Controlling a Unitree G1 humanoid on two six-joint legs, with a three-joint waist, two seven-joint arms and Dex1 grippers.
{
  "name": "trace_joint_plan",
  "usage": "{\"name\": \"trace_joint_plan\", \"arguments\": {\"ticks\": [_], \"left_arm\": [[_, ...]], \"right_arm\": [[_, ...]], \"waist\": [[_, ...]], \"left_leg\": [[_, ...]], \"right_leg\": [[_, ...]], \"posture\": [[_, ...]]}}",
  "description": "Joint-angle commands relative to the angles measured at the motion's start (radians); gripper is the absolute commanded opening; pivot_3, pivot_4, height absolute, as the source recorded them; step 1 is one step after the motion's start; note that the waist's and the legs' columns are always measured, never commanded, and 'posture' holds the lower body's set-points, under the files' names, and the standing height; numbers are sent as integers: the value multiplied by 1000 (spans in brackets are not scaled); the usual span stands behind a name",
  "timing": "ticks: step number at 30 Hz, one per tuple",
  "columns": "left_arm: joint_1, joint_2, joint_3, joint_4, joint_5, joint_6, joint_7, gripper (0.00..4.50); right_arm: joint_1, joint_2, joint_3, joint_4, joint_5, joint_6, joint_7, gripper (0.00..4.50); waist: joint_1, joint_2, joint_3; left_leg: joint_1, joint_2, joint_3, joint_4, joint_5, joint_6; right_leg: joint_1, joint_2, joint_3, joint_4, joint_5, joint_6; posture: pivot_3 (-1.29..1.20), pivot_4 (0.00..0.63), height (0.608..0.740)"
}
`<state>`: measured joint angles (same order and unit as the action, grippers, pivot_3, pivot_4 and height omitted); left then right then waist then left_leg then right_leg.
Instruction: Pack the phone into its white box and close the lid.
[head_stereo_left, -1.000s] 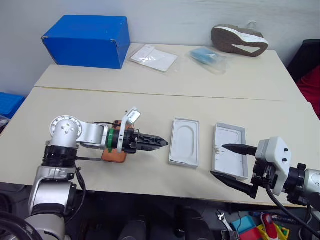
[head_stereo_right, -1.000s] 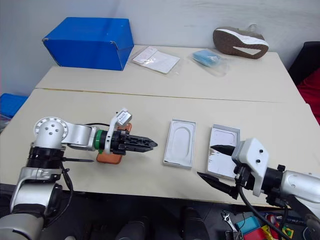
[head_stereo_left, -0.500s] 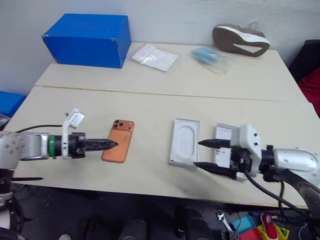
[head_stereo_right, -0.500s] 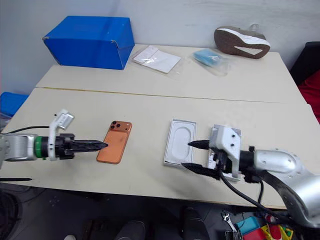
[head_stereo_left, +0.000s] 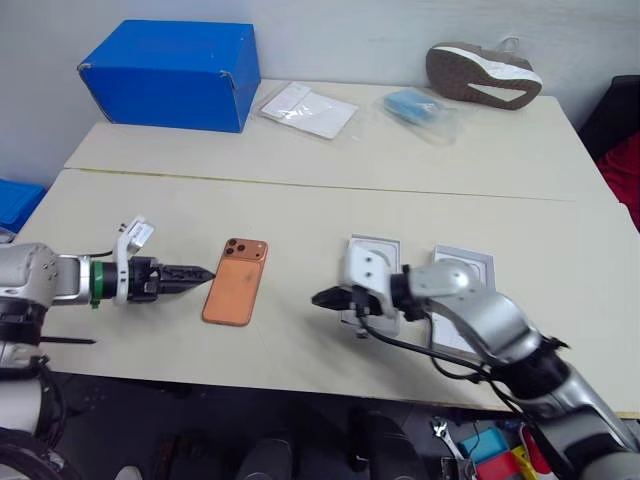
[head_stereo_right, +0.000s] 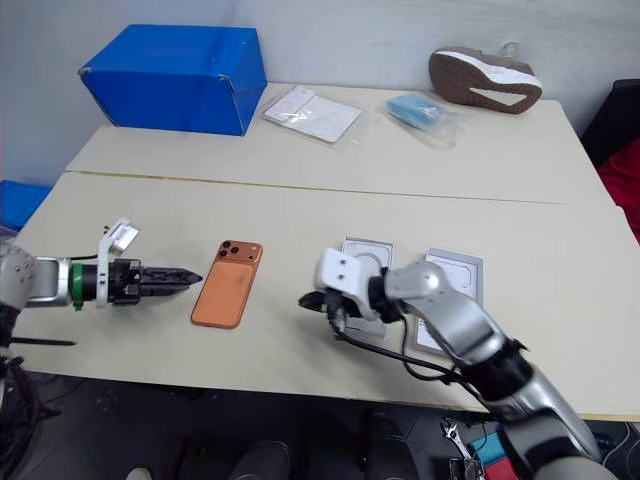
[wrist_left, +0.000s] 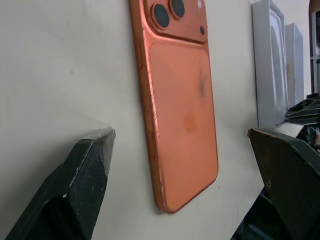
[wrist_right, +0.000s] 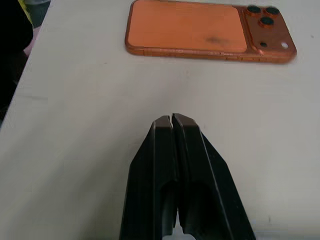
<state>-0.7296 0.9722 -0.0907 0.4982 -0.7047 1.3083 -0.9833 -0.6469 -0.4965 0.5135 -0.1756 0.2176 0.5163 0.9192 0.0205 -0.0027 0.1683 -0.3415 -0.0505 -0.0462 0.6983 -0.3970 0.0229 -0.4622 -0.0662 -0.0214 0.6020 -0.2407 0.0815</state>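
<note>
While the orange-copper phone (head_stereo_left: 236, 294) lies flat and face down on the near cream table (head_stereo_left: 300, 215), its 3-lens camera bump points toward the far side of the table and nothing touches it. To its left, the left gripper (head_stereo_left: 200, 273) hovers just beside the phone's long edge, pointing at it, with its 2 black fingers (wrist_left: 75, 185) spread wide apart, 1 on each side of the phone as the left wrist view looks along them. To the phone's right, with a strip of bare tabletop between them, the right gripper (head_stereo_left: 322, 298) points back toward the phone; its 2 fingers (wrist_right: 177, 175) are pressed together and pinch nothing. Directly behind that gripper lies a flat white tray with an oval recess (head_stereo_left: 374, 249), largely covered by the right wrist. Just beside that tray, farther right, sits the white box (head_stereo_left: 470, 264), shallow and open, partly hidden by the right forearm. The tray and the box do not touch. A second cream table (head_stereo_left: 520, 155) butts against the far edge of the first. On it, at the far left, stands a big blue box (head_stereo_left: 165, 75). To the right of that lies a flat white packet in clear plastic (head_stereo_left: 306, 110), then a blue item in a clear bag (head_stereo_left: 415, 110), and at the far right a brown shoe with a white sole (head_stereo_left: 484, 74) lying on its side.
</note>
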Motion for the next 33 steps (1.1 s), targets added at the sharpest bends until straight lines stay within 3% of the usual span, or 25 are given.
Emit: {"name": "trace_joint_plan", "arguments": {"ticks": [1,8,18,28,33], "left_arm": [[-14,-55,-61,46,75,-6,-18,4500],[-32,-119,-134,47,171,-31,-64,4500],[-51,-185,-192,-28,239,21,-68,4500],[-36,-187,-164,-116,189,105,-124,4500],[-35,-211,-86,-53,152,144,-149,4500]], "right_arm": [[-50,70,44,92,-84,-43,-18,41],[-121,203,93,235,-183,-58,-32,41],[-139,257,98,324,-246,-90,-4,41],[-141,282,80,357,-262,-107,-2,41],[-144,287,72,370,-268,-117,-2,41]], "waist": [[1,0,0],[1,6,-4],[-1,13,-11],[-22,14,-13],[-24,14,-13]], "left_leg": [[1,-1,-1,0,0,0],[5,-11,-1,0,3,6],[5,-21,-6,0,5,11],[6,-23,-9,0,6,12],[6,-23,-10,0,6,12]], "right_leg": [[1,-1,0,1,0,0],[2,-11,0,9,0,0],[3,-13,0,12,0,0],[3,-14,2,16,0,1],[2,-14,1,16,0,1]], "posture": [[0,150,740],[0,150,740],[0,150,740],[0,150,740],[0,150,740]]}}
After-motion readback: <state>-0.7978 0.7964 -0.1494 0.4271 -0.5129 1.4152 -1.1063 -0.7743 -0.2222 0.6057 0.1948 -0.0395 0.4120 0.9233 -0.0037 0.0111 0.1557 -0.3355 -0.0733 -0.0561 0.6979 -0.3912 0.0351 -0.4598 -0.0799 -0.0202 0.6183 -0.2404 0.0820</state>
